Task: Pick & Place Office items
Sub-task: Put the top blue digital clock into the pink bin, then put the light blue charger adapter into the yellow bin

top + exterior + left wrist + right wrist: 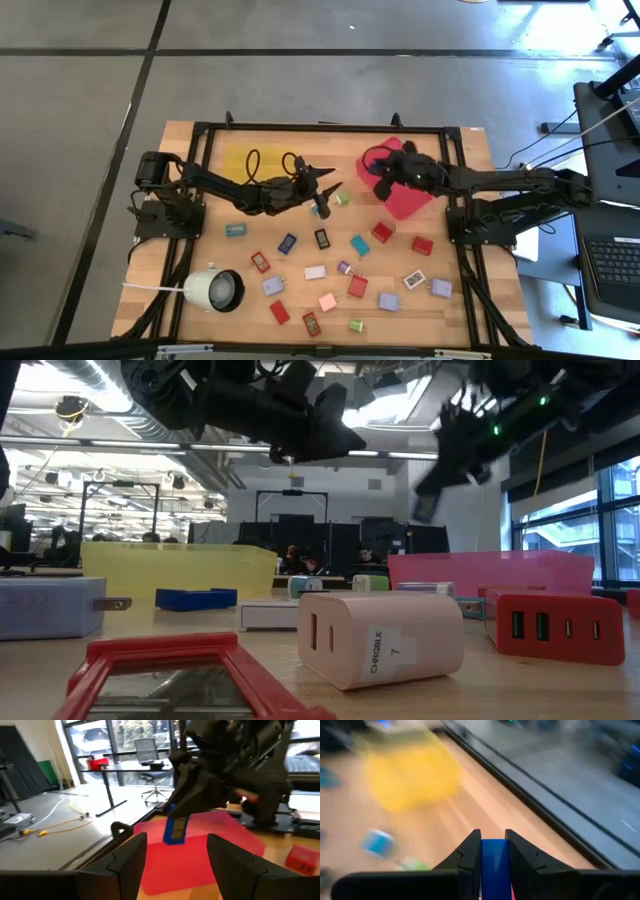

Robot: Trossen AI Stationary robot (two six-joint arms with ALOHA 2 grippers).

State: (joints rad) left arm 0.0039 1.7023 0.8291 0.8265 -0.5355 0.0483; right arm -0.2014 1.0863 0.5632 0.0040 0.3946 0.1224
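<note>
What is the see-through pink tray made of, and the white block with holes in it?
The pink tray looks like thin translucent plastic: light glows through its wall. The white block seems hard, smooth matte plastic, with rounded edges, two slots and a printed label. Neither can be confirmed by look alone.

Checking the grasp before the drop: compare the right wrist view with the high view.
The right wrist view best shows the blue block clamped between the right tool fingers. Only the high view shows the left tool open over the table, the white lamp-like object and most of the scattered blocks. Both show the yellow tray.
</note>
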